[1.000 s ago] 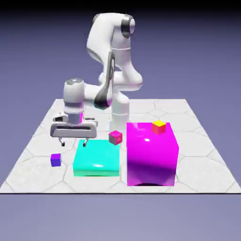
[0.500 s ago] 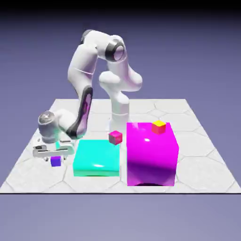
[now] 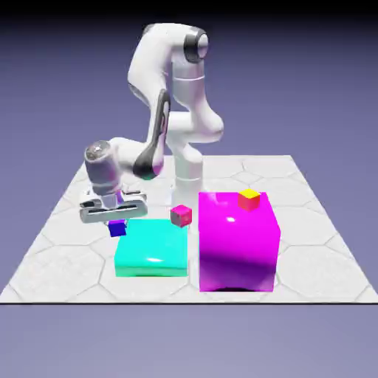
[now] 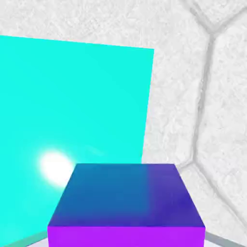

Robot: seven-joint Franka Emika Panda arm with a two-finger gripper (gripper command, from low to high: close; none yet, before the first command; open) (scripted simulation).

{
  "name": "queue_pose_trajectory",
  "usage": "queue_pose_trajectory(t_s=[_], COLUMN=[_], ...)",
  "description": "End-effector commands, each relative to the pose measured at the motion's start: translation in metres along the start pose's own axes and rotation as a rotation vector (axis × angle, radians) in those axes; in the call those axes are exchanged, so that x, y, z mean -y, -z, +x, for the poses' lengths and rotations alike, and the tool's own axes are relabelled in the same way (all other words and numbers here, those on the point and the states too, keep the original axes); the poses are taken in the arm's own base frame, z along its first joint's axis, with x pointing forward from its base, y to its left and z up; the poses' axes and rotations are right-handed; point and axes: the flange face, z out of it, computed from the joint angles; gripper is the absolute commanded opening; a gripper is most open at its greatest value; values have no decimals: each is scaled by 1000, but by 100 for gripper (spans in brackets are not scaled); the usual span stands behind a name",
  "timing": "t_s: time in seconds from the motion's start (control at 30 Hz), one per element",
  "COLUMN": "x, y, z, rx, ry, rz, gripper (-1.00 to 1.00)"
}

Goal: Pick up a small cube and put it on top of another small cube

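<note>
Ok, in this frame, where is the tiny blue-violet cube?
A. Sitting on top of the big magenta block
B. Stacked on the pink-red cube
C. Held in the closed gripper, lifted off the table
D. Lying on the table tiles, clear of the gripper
C: the tiny blue-violet cube hangs under the gripper, above the tiles beside the cyan block, and fills the bottom of the hand view.

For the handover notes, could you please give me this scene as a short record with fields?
gripper: shut on blue cube, lifted off the table
pink cube: on the table behind the cyan block
yellow-topped cube: on the magenta block
stacking: not yet done
</note>
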Motion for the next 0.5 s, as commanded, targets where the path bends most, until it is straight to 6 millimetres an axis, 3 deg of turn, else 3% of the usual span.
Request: queue_pose_trajectory(t_s=[0.0, 0.23, 0.47], x=[8, 48, 63], y=[4, 26, 31], z=[-11, -92, -170], rx=[2, 9, -26], ry=[0, -3, -29], rz=[1, -15, -81], gripper=[-100, -100, -100])
